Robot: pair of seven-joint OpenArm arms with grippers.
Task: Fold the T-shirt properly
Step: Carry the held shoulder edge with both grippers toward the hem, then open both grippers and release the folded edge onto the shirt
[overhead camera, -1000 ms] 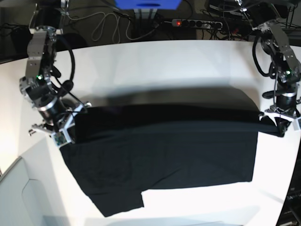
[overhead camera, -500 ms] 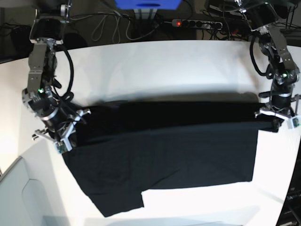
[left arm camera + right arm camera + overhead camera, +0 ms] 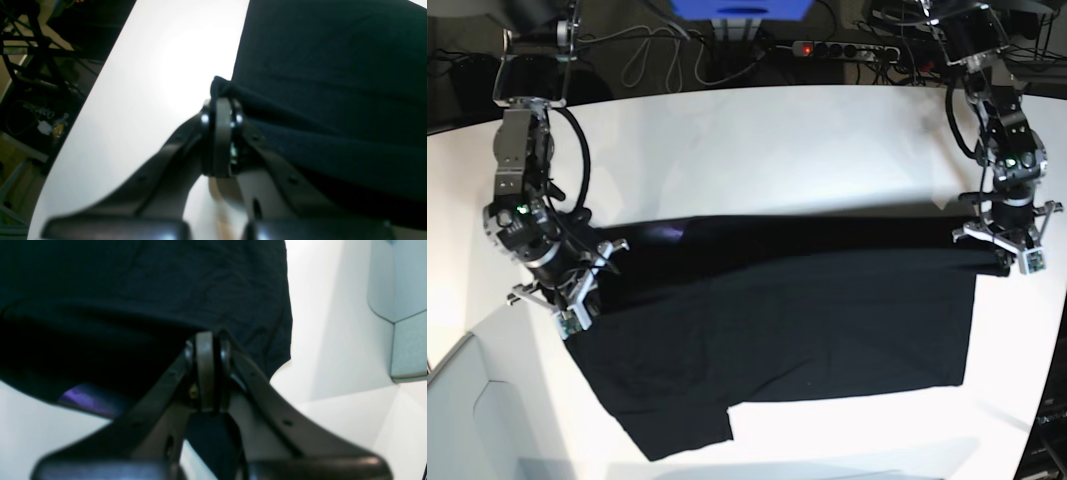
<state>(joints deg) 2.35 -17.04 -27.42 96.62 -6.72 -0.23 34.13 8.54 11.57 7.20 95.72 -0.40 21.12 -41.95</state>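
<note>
No legible text, label, brand or number on anything in view.

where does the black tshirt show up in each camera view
Base: the large black cloth T-shirt spans the middle, between both arms.
Left wrist: fills the upper right.
Right wrist: fills the upper left.
Shared landmark: the white table beneath it.

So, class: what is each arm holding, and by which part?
Both hold the T-shirt by one edge: left gripper at one end, right gripper at the other.
</note>
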